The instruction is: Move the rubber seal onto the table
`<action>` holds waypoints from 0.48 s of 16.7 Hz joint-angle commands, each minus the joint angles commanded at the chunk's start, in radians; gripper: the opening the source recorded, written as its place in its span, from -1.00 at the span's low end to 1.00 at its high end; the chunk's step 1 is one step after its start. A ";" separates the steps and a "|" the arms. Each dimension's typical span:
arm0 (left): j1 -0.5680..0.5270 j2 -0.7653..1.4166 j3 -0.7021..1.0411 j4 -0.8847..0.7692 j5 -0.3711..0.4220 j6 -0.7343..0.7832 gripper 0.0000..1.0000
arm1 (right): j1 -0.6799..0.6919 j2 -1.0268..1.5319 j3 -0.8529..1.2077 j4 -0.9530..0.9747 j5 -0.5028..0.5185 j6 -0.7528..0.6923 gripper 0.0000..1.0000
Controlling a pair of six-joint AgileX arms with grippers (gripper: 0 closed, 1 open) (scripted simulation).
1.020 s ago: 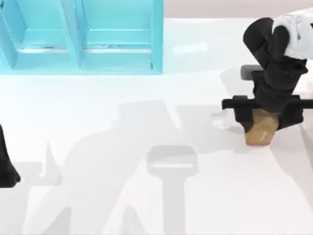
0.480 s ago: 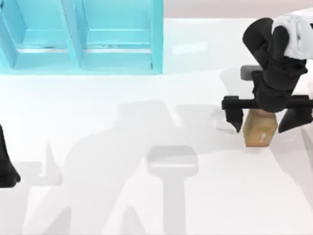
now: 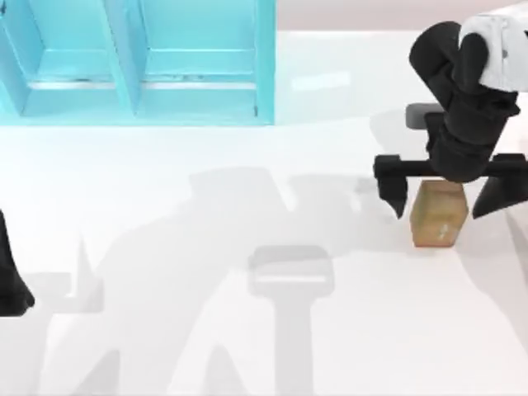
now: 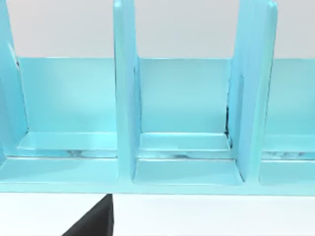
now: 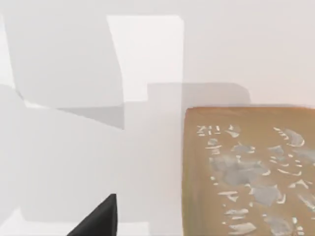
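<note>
Our right gripper (image 3: 450,202) hangs over the right side of the table (image 3: 247,346), with its two dark fingers (image 3: 396,194) spread wide apart. It has hold of nothing. The rubber seal (image 3: 440,214) sits on the white surface between those fingers and just below them, with a clear gap on each side, so neither finger touches it. The seal stands upright as a small tan block, and a pale mark shows on its near face in the top view.

In the right wrist view the seal (image 5: 248,172) lies flat on the table (image 5: 74,162), its upper face covered with pale flecked markings. One dark fingertip (image 5: 98,221) shows near it, apart from the block.

The blue shelf unit (image 3: 136,62) stands at the far left of the table, well apart from the seal. In the left wrist view we look straight into its compartments (image 4: 182,113), divided by upright blue panels.

Our left arm (image 3: 12,280) is parked at the left edge of the table, near side. We cannot tell how its fingers stand. A small grey block (image 3: 421,115) is part of our right arm, partly hidden by the rest of it.
</note>
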 joint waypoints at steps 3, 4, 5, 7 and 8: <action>0.000 0.000 0.000 0.000 0.000 0.000 1.00 | -0.001 -0.005 0.125 -0.130 0.000 0.000 1.00; 0.000 0.000 0.000 0.000 0.000 0.000 1.00 | -0.001 -0.009 0.176 -0.189 0.000 0.000 1.00; 0.000 0.000 0.000 0.000 0.000 0.000 1.00 | -0.001 -0.013 0.230 -0.250 0.000 -0.001 1.00; 0.000 0.000 0.000 0.000 0.000 0.000 1.00 | -0.002 -0.025 0.334 -0.373 0.000 -0.003 1.00; 0.000 0.000 0.000 0.000 0.000 0.000 1.00 | -0.002 -0.031 0.381 -0.427 0.000 -0.004 1.00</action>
